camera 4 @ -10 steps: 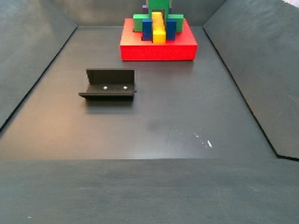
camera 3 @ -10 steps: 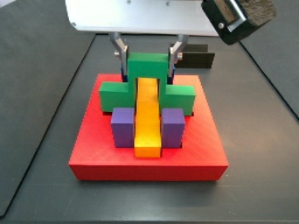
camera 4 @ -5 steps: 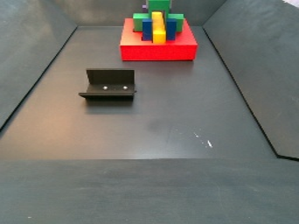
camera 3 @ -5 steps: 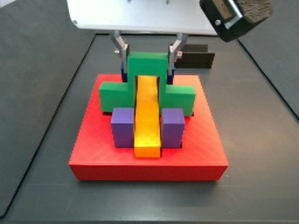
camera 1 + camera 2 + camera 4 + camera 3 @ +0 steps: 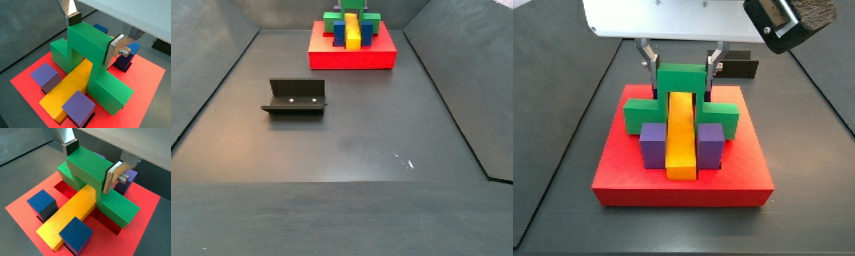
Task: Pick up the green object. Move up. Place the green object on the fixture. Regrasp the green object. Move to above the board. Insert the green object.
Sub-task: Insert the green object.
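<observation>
The board (image 5: pixel 683 172) lay at the far end of the floor from the fixture (image 5: pixel 295 98), well apart from it. On the board the green object (image 5: pixel 680 93) straddled the yellow bar (image 5: pixel 679 135), its legs just off the slots, purple blocks (image 5: pixel 652 144) beside the bar. The gripper (image 5: pixel 680 57) stood over the board, fingers (image 5: pixel 113 176) pinching the green object's raised middle cube.

The likeliest trouble was a leg not fully seated: if a leg caught a slot edge, pushing down would jam or tilt the piece, and letting go early would leave it cocked against the bar.

Against the side view of a second before, the green object sat slightly farther from the fixture, the gripper with it.
</observation>
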Robot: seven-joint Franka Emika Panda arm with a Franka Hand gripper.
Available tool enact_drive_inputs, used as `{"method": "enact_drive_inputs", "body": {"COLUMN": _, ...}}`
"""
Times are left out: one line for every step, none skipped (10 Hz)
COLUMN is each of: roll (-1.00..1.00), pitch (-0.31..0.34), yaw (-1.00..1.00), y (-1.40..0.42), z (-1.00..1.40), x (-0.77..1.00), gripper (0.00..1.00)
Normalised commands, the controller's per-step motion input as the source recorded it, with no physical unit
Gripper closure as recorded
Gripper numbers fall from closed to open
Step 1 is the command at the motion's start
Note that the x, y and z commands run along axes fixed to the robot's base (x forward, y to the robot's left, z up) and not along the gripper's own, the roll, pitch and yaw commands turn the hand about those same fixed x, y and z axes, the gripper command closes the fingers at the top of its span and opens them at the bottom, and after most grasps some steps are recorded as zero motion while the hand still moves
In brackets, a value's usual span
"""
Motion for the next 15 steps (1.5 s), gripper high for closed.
{"method": "enact_drive_inputs", "body": {"roll": 0.11, "pitch": 0.000, "yaw": 0.00, "y": 0.06, "z": 0.16, "x": 0.00, "gripper": 1.00}}
{"method": "enact_drive_inputs", "body": {"roll": 0.16, "pitch": 0.000, "yaw": 0.00, "y": 0.05, "z": 0.17, "x": 0.00, "gripper": 1.00}}
{"method": "enact_drive_inputs", "body": {"roll": 0.22, "pitch": -0.017, "yaw": 0.00, "y": 0.00, "z": 0.09, "x": -0.02, "gripper": 1.00}}
{"method": "enact_drive_inputs", "body": {"roll": 0.39, "pitch": -0.086, "yaw": 0.00, "y": -0.04, "z": 0.03, "x": -0.12, "gripper": 1.00}}
{"method": "enact_drive_inputs", "body": {"roll": 0.43, "pitch": -0.130, "yaw": 0.00, "y": -0.11, "z": 0.03, "x": -0.16, "gripper": 1.00}}
{"method": "enact_drive_inputs", "body": {"roll": 0.48, "pitch": -0.141, "yaw": 0.00, "y": -0.12, "z": 0.06, "x": -0.13, "gripper": 1.00}}
{"method": "enact_drive_inputs", "body": {"roll": 0.48, "pitch": -0.143, "yaw": 0.00, "y": -0.13, "z": 0.03, "x": -0.13, "gripper": 1.00}}
{"method": "enact_drive_inputs", "body": {"roll": 0.49, "pitch": -0.149, "yaw": 0.00, "y": -0.12, "z": 0.00, "x": -0.14, "gripper": 1.00}}
{"method": "enact_drive_inputs", "body": {"roll": 0.50, "pitch": -0.151, "yaw": 0.00, "y": -0.08, "z": 0.00, "x": -0.11, "gripper": 1.00}}
{"method": "enact_drive_inputs", "body": {"roll": 0.45, "pitch": -0.107, "yaw": 0.00, "y": -0.07, "z": 0.00, "x": -0.05, "gripper": 1.00}}
{"method": "enact_drive_inputs", "body": {"roll": 0.38, "pitch": -0.021, "yaw": 0.08, "y": 0.00, "z": 0.00, "x": 0.01, "gripper": 1.00}}
{"method": "enact_drive_inputs", "body": {"roll": 0.26, "pitch": 0.000, "yaw": 0.13, "y": 0.00, "z": 0.00, "x": 0.17, "gripper": 1.00}}
{"method": "enact_drive_inputs", "body": {"roll": 0.21, "pitch": 0.011, "yaw": 0.13, "y": 0.00, "z": -0.02, "x": 0.17, "gripper": 1.00}}
{"method": "enact_drive_inputs", "body": {"roll": 0.18, "pitch": 0.001, "yaw": 0.14, "y": 0.00, "z": -0.06, "x": 0.18, "gripper": 1.00}}
{"method": "enact_drive_inputs", "body": {"roll": 0.19, "pitch": 0.000, "yaw": 0.19, "y": 0.07, "z": -0.05, "x": 0.24, "gripper": 1.00}}
